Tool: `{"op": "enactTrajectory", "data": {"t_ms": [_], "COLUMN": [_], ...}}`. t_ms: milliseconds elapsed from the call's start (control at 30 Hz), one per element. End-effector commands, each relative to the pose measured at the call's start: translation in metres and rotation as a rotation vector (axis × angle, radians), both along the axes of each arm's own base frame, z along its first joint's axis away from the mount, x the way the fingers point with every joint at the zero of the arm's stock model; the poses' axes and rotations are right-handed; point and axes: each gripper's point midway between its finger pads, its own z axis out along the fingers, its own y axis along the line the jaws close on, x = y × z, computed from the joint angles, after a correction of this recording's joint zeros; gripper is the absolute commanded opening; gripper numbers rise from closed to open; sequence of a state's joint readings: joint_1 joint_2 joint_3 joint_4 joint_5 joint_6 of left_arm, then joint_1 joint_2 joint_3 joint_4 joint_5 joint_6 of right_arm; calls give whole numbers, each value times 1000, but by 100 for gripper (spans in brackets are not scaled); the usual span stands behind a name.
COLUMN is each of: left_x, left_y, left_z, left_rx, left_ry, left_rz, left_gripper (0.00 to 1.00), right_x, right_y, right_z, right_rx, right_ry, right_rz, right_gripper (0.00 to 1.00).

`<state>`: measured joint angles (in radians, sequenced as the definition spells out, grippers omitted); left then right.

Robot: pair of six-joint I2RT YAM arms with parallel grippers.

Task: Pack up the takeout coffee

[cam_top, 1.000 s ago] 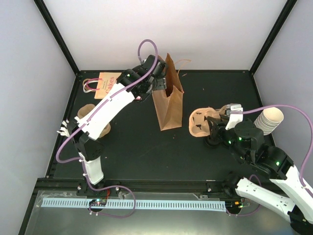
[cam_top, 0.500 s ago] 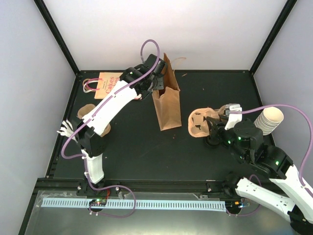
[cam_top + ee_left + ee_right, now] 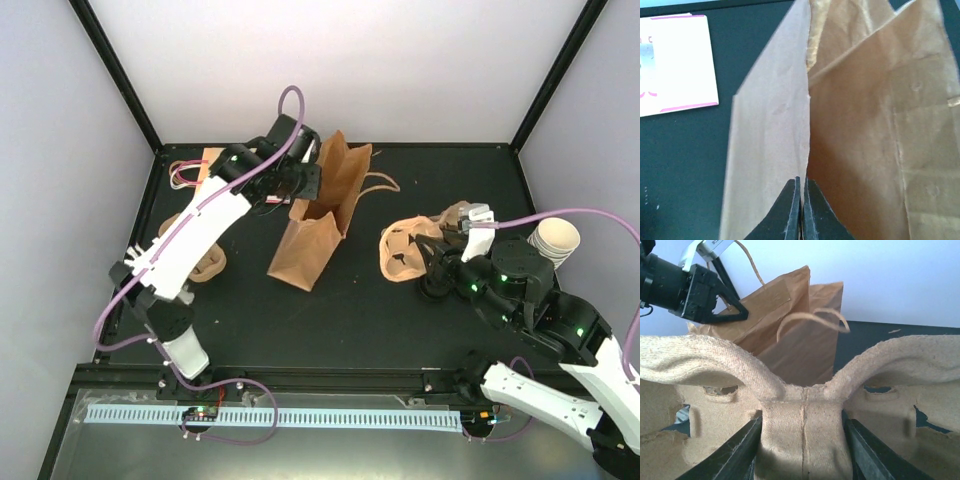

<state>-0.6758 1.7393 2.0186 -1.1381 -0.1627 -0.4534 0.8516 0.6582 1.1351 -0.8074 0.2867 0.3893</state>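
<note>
The takeout coffee is mostly hidden beneath the right gripper and tray. A brown paper bag (image 3: 315, 225) stands turned toward the left front on the black table, its mouth at the back. My left gripper (image 3: 305, 185) is shut on the bag's rim; in the left wrist view the fingertips (image 3: 801, 182) pinch one paper wall of the bag (image 3: 865, 125). My right gripper (image 3: 435, 262) is shut on the centre post of a brown pulp cup tray (image 3: 400, 250). In the right wrist view the fingers (image 3: 747, 445) clamp both sides of that post on the tray (image 3: 700, 360), with the bag (image 3: 790, 335) behind it.
A nested stack of lidless cream cups (image 3: 553, 240) lies at the right edge. A second pulp tray (image 3: 205, 262) sits at the left under the left arm. A white and pink card (image 3: 190, 172) (image 3: 675, 65) lies at the back left. Black frame posts bound the table.
The left gripper closed on the bag's rim and turned it toward the left front; the bag still stands. The right gripper kept its hold on the tray.
</note>
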Motion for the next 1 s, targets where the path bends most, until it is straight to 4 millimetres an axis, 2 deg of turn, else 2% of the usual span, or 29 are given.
{"op": "enactTrajectory", "data": {"t_ms": [0, 267, 433, 500, 767, 967], "left_x": [-44, -85, -104, -108, -129, -137], "left_y": [7, 22, 22, 21, 9, 2], "left_z": [14, 32, 27, 19, 14, 18], "left_rx": [15, 59, 93, 125, 111, 106], "left_ry": [-8, -173, -212, -219, -244, -263], "left_rz": [-172, -309, -386, -397, -464, -488], "left_gripper": [1, 2, 1, 1, 2, 2], "right_x": [-10, -22, -33, -38, -58, -57], "right_y": [11, 15, 26, 32, 56, 67], "right_z": [28, 55, 70, 75, 102, 113], "right_rx": [54, 102, 136, 157, 250, 285], "right_ry": [-56, -92, -112, -119, -144, -154], "right_rz": [91, 162, 256, 298, 473, 507], "right_gripper": [46, 45, 45, 45, 45, 45]}}
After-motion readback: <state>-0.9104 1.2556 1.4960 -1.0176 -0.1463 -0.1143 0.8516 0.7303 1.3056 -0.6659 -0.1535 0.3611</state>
